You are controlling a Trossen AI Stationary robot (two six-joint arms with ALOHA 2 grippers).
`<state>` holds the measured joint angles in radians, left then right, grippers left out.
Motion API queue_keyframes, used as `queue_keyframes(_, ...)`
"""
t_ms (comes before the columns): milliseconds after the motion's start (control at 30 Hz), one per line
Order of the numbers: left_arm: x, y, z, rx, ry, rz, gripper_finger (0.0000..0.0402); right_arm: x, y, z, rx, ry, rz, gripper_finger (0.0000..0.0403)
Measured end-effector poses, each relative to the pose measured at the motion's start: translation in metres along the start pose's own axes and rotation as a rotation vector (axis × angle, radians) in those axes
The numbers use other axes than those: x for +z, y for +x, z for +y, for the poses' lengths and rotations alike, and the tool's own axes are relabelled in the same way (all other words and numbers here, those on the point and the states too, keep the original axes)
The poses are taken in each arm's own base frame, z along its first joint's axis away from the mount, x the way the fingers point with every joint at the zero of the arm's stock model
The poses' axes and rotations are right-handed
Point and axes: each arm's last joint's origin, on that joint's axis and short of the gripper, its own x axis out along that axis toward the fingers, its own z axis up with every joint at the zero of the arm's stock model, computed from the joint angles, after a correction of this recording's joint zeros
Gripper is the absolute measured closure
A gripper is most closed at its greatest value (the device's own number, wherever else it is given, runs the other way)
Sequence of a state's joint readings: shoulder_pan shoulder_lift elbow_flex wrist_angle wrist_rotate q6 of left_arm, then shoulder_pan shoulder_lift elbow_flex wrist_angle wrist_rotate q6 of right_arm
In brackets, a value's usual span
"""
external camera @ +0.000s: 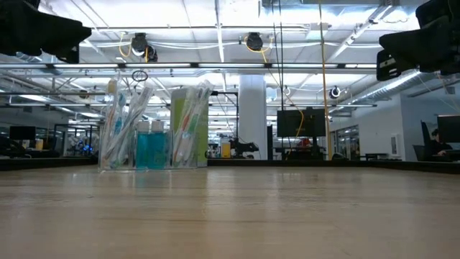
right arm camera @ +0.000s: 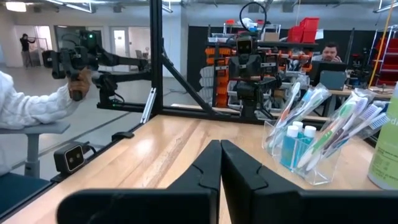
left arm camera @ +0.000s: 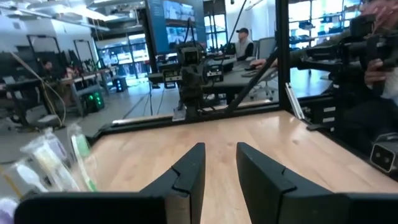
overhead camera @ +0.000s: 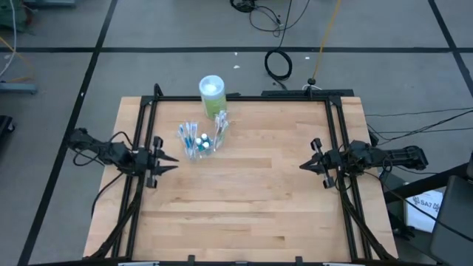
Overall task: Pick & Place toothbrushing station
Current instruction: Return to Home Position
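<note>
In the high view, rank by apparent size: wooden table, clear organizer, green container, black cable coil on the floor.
1. wooden table
2. clear organizer
3. green container and black cable coil look alike. The coil lies farther from the camera, so I leave these two unranked.

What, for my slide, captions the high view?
Toothbrushes fill the clear organizer; left gripper and right gripper wait at the sides.
</note>
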<state>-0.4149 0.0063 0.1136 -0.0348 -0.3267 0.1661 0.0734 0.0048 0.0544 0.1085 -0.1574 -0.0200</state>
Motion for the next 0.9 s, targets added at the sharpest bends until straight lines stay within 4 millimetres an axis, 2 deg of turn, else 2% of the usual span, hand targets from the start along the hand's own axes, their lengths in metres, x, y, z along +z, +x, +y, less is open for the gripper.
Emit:
queue_keyframes(300, -0.023, 0.005, -0.006, -0.009, -0.033, -0.014, 0.0304, 0.0, 0.0, 0.0, 0.001, 0.001, 0.004, 0.0401)
queue_keyframes(900, -0.022, 0.005, -0.006, -0.003, -0.044, -0.014, 0.0304, -0.001, 0.0, 0.0, 0.001, 0.002, 0.009, 0.0399)
